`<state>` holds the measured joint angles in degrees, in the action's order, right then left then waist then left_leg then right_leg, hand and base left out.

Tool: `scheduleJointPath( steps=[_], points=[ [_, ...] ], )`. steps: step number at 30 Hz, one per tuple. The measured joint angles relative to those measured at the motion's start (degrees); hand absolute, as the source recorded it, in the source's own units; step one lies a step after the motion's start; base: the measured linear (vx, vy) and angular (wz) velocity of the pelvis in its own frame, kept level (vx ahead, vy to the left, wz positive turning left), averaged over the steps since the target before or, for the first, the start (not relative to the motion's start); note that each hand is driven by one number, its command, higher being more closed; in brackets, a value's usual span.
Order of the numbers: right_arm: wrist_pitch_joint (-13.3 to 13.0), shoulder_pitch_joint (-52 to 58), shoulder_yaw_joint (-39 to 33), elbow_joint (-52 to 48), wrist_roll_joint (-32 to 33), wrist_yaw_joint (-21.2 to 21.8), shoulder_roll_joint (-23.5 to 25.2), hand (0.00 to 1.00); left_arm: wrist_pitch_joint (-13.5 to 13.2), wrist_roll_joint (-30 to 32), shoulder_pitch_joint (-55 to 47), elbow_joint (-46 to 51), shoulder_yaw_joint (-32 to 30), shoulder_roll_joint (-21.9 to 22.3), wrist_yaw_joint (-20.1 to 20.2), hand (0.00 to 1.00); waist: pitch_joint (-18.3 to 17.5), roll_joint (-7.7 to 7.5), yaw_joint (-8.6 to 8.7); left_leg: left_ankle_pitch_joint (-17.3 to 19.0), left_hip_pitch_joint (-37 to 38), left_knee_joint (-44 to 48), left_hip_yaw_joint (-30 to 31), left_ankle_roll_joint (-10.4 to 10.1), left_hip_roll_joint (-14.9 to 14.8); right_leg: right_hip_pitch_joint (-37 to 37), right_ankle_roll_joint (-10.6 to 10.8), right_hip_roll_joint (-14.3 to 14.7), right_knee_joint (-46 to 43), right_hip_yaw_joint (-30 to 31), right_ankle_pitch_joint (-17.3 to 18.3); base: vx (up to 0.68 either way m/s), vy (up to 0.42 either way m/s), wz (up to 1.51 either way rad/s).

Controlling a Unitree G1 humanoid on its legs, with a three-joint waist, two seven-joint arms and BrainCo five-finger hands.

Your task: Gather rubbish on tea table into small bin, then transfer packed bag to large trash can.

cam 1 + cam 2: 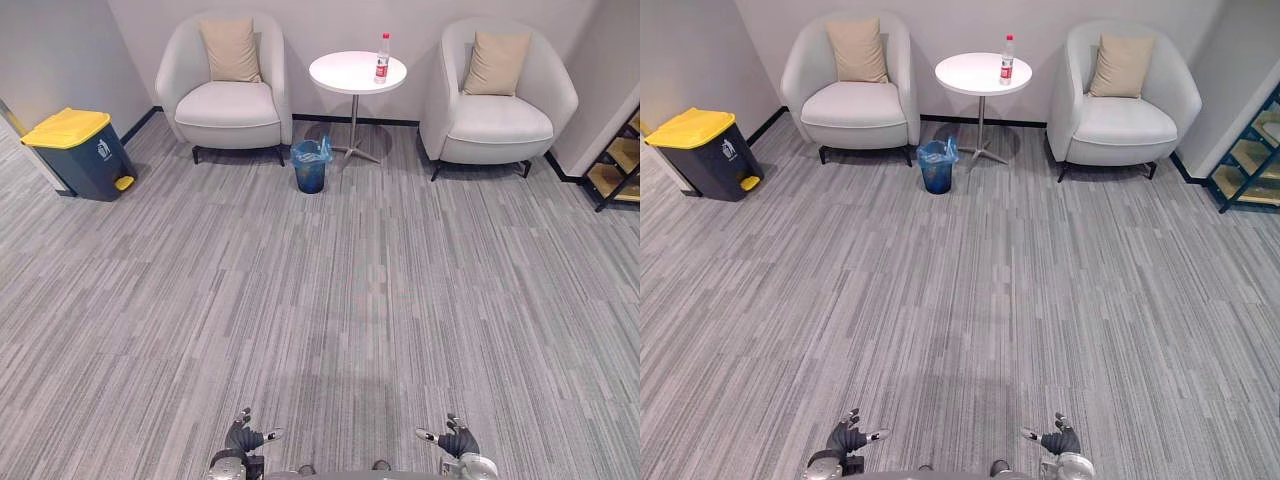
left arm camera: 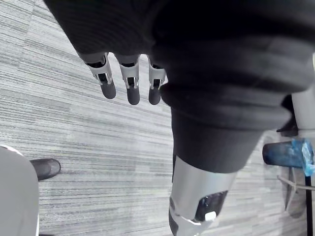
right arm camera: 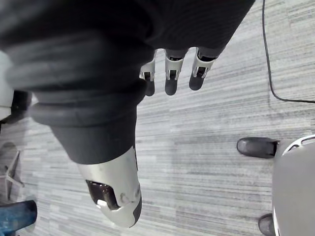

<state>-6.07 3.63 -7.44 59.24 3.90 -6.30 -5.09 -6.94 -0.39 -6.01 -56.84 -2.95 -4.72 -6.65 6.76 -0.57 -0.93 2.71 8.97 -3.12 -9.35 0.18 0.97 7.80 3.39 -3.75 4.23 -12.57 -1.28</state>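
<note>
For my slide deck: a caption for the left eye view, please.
Left hand and right hand open, far from bottle, tea table, small bin.

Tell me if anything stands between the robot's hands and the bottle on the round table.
Nothing visible. Bare carpet lies between the left hand, the right hand and the table holding the bottle; the small bin stands by its base.

A round white tea table on a thin metal stem is noted at the far centre. One plastic bottle with a red cap and red label is stood upright on its right part. A small blue bin, lined with a blue bag folded over its rim, is placed upright on the floor just near-left of the table's base. A large dark trash can, its yellow lid shut, is set at the far left.
</note>
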Motion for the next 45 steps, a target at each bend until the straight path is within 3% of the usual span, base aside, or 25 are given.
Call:
scheduleJointPath(
  steps=[15,39,41,45],
  points=[
    [0.00,-0.40,-0.01,-0.21,-2.62,-0.24,-0.96,0.00,0.01,-0.20,-0.54,-0.02,-2.20,-0.04,0.03,0.00,-0.04,0.05,0.05,0.02,0.44,-0.04,-0.33,-0.02,-0.04,-0.03,-0.02,0.01,0.03,0.27,-0.02,0.00,0.000,0.00],
    [-0.12,-1.17,0.49,-9.05,-5.73,-1.71,-2.27,0.00,-0.43,-1.50,-1.91,2.98,-1.51,-0.29,-1.08,0.00,-0.09,0.28,-0.08,1.65,-1.28,1.73,-1.80,-0.21,-0.99,-1.22,-0.08,0.83,0.43,1.61,0.17,0.00,-0.006,-0.03],
    [-0.09,-1.60,0.48,-9.04,-5.73,-2.37,-2.42,0.00,-0.42,-1.78,-1.91,3.62,-1.43,-0.27,-1.11,0.00,0.02,0.44,-0.10,3.14,-2.89,4.31,-1.97,0.12,-1.28,-2.98,-0.08,0.63,-2.10,1.75,1.49,0.02,-0.007,-0.06],
    [-0.03,-2.06,0.51,-8.95,-5.68,-2.45,-2.80,0.00,-0.50,-3.13,-1.97,5.80,-1.04,-0.28,-1.16,0.00,0.63,0.64,-0.25,8.17,-6.12,11.67,-2.94,0.71,-1.67,-8.99,1.29,-1.24,-15.68,2.58,8.70,0.05,0.041,-0.11]
  ],
)
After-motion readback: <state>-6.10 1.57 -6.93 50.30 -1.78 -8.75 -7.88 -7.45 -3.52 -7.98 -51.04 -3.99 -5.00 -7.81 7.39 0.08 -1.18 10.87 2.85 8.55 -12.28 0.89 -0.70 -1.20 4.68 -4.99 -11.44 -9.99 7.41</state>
